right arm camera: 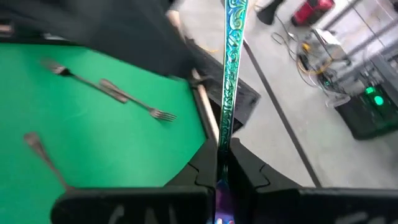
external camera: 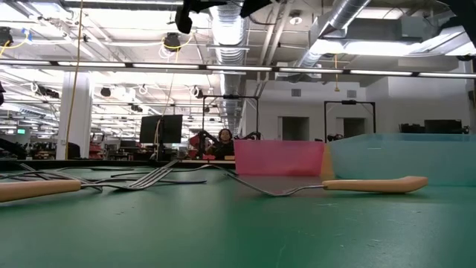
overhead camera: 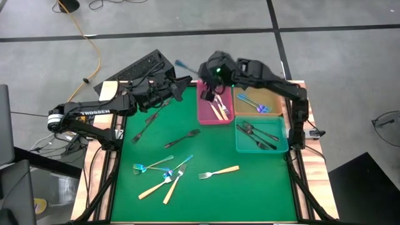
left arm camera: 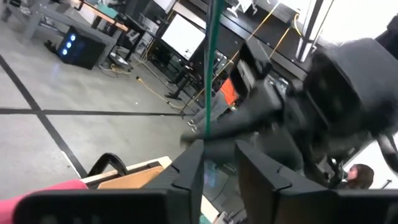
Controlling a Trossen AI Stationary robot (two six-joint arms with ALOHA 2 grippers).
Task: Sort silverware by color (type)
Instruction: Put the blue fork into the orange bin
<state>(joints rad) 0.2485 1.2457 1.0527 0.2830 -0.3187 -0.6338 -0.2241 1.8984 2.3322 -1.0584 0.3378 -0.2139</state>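
The green table [overhead camera: 250,194] carries loose forks [overhead camera: 164,175] and pink [overhead camera: 206,115], tan [overhead camera: 275,100] and teal trays [overhead camera: 240,147].

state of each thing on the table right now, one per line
right gripper: shut on a blue fork, held above the far edge of the mat
left gripper: jaws slightly apart and empty
pink bin: holds tan-handled forks
tan bin: holds blue forks
teal bin: holds black forks
green mat: loose forks of all three kinds lying flat
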